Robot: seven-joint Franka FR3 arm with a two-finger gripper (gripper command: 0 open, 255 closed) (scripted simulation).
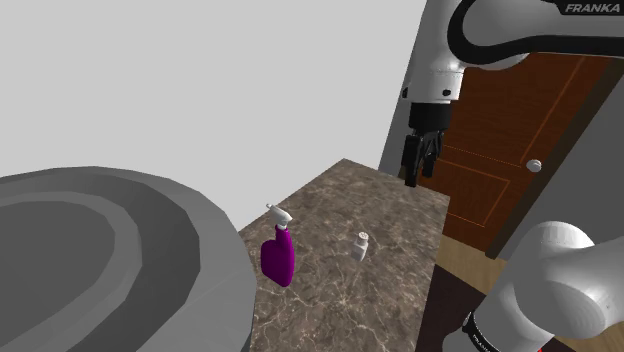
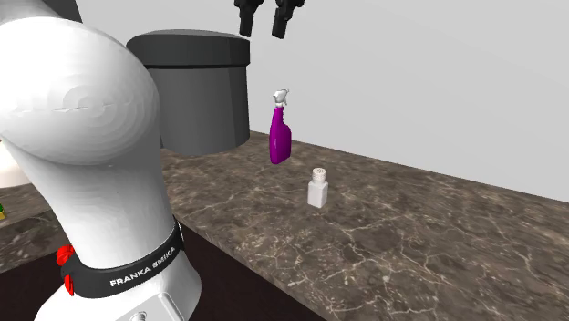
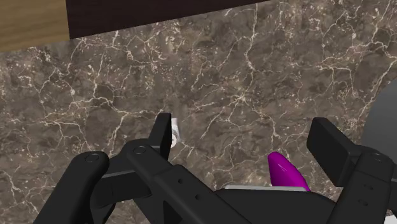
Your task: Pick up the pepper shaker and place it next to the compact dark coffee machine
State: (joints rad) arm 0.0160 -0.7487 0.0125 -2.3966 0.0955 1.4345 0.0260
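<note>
The pepper shaker (image 1: 360, 245) is a small white bottle with a speckled top, standing upright on the brown marble counter (image 1: 380, 290). My black gripper (image 1: 415, 172) hangs open high above the counter, well clear of the shaker (image 2: 317, 187). In the wrist view the shaker (image 3: 174, 134) peeks out beside one fingertip (image 3: 161, 132), far below it, and nothing is between the fingers. The dark grey, drum-shaped coffee machine (image 2: 196, 91) stands at the counter's far end in the second exterior view, beyond the shaker.
A purple spray bottle (image 2: 280, 135) with a white trigger stands between the shaker and the grey machine (image 1: 100, 260). A brown wooden door (image 1: 520, 140) lies past the counter's end. The counter's front edge borders a dark flat surface (image 3: 159, 13).
</note>
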